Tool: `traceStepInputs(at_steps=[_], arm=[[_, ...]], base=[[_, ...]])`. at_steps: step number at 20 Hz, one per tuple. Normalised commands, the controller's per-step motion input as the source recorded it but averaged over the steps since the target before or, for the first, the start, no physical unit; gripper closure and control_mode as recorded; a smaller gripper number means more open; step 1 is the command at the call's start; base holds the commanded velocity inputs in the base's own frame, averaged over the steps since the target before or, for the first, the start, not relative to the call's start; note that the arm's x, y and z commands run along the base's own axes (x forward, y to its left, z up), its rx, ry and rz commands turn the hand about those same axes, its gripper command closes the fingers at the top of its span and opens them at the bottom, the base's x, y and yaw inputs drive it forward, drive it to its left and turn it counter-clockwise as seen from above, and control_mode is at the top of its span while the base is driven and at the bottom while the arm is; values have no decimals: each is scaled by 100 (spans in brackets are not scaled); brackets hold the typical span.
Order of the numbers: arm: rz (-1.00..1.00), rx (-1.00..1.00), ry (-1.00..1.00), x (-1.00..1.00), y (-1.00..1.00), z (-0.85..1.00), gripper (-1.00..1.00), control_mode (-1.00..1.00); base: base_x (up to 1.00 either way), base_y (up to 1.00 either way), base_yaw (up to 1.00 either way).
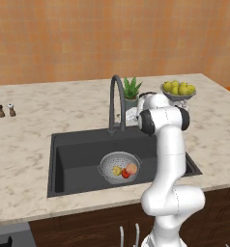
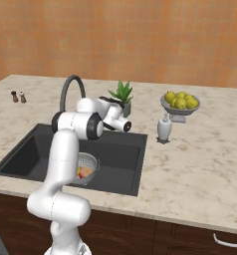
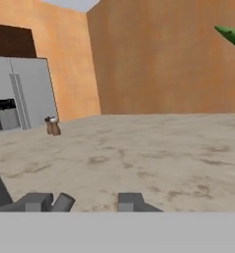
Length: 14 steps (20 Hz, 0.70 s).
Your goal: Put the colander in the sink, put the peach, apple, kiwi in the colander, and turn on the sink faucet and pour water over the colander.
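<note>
Mostly the robot's own white arm (image 1: 169,159) hides the working end: from the left base camera the gripper sits somewhere behind the elbow near the faucet (image 1: 116,103) base, and from the right base camera the wrist blocks the fingers. At the bottom of the hand camera picture the gripper (image 3: 90,202) shows just its two dark fingertips (image 3: 131,201), cut off by the lower edge, with a modest gap between them and the dark end of the faucet's lever visible in it; whether they touch anything cannot be told. Beyond the fingertips lies bare marble counter (image 3: 139,158), with the salt and pepper shakers (image 3: 52,126) far off against the wall and a green leaf of the potted plant (image 3: 231,36) cut off at the upper right. Below and in front of the gripper, the colander (image 1: 119,167) rests in the black sink (image 1: 78,159), holding the peach (image 1: 131,168), apple (image 1: 125,173) and kiwi (image 1: 117,171).
</note>
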Motion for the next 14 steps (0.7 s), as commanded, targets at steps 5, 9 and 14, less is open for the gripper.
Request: traceStepInputs(at_steps=[5, 9, 14], arm=[[0, 0, 6, 19, -73, -57, 100, -100], [0, 0, 6, 18, -71, -58, 100, -100], [0, -1, 5, 16, -62, -56, 100, -100]], base=[[0, 0, 0], [0, 0, 0], [0, 0, 0]])
